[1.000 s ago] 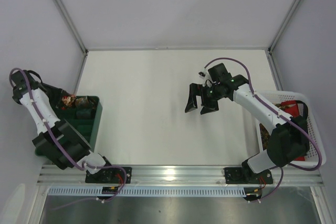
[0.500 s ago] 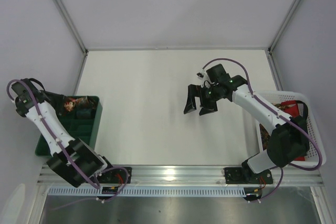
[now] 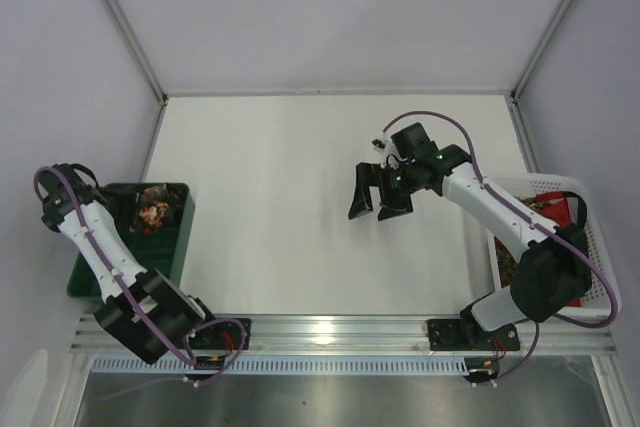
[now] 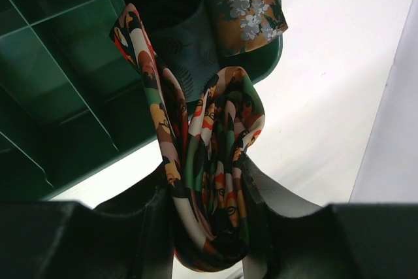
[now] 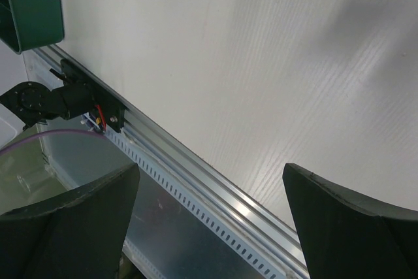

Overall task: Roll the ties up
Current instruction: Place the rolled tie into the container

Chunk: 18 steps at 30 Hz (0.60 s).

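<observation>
Left tool: clamped on a bunched tie; held over the far edge of the green bin
Right tool: spread wide; nothing in it; hanging over the counter
Tie: soft, light, likely slippery (its folds splay loose above the grip); probably unrolls unless pinched across the whole roll, mid-body
Orange tie: in the bin's corner compartment
Basket: far right; contents too small to tell
</observation>
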### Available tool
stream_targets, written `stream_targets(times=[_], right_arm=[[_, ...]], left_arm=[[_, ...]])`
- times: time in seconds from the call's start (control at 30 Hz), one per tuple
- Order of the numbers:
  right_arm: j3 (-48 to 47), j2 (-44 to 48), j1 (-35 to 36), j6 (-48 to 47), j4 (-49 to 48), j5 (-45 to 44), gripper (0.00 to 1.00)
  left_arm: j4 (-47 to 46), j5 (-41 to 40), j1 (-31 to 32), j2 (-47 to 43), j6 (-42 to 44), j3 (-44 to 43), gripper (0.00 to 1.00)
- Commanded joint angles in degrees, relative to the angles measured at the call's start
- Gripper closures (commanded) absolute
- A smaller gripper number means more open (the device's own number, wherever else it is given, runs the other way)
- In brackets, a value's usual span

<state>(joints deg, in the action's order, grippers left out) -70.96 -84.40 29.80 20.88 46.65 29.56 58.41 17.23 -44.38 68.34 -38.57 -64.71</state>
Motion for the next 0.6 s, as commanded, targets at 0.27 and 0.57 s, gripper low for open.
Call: stream_targets(times=[0.27,0.57], right_arm=[[-0.4,2.2,0.3,-0.9,0.4,0.3,0.00],[-0.6,2.3,0.3,-1.2,0.7,0.0,0.00]], left_arm=[[4.8,0.9,1.0,3.6,0.3,-11.1,1.00],[4.6,-1.1,1.1,-4.2,-0.2,6.4,1.00]])
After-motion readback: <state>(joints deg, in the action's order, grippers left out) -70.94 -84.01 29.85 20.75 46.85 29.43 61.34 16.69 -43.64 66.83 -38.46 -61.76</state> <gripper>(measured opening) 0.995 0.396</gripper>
